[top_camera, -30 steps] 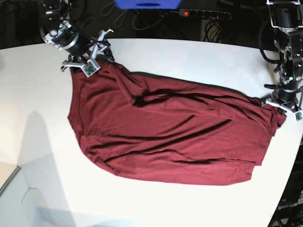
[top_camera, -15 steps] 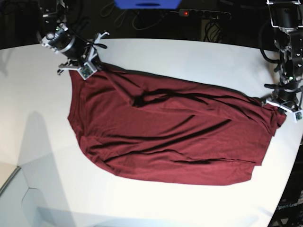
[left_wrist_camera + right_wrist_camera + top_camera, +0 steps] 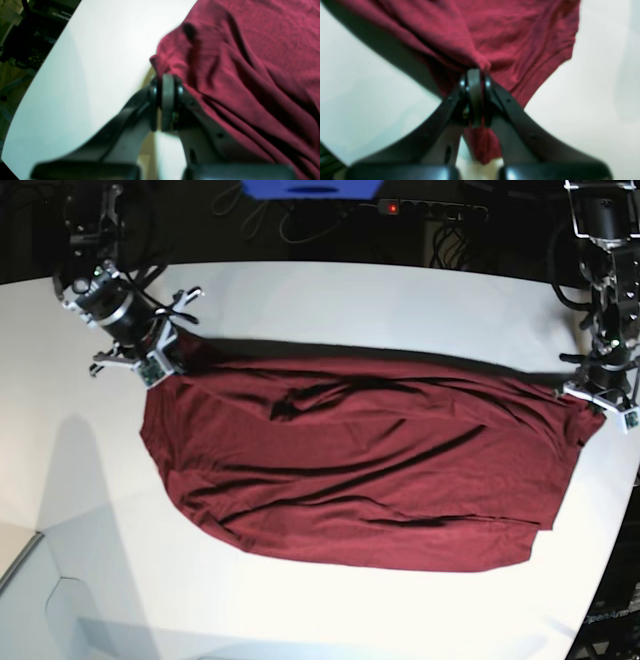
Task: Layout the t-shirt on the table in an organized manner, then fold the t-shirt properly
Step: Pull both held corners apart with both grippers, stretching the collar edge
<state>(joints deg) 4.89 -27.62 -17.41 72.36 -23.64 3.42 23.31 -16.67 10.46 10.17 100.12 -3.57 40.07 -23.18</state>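
Observation:
The dark maroon t-shirt (image 3: 360, 470) lies spread and wrinkled across the white table (image 3: 330, 300), stretched taut along its far edge between both arms. My right gripper (image 3: 168, 358) is at the shirt's far left corner. In the right wrist view this gripper (image 3: 475, 75) is shut on a bunched fold of the t-shirt (image 3: 510, 37). At the shirt's far right corner my left gripper (image 3: 592, 396) holds the cloth near the table's edge. The left wrist view has that gripper (image 3: 167, 81) shut on the t-shirt's (image 3: 250, 62) hem.
A black power strip (image 3: 432, 210) with a red light and a blue object (image 3: 312, 188) sit behind the table's far edge. The table's curved edge (image 3: 610, 560) runs close to the shirt on the right. Bare white tabletop (image 3: 120, 510) surrounds the shirt on the left and front.
My right gripper went from open to shut on the shirt's far left corner and pulled it left, straightening the far edge. The left arm has stayed put.

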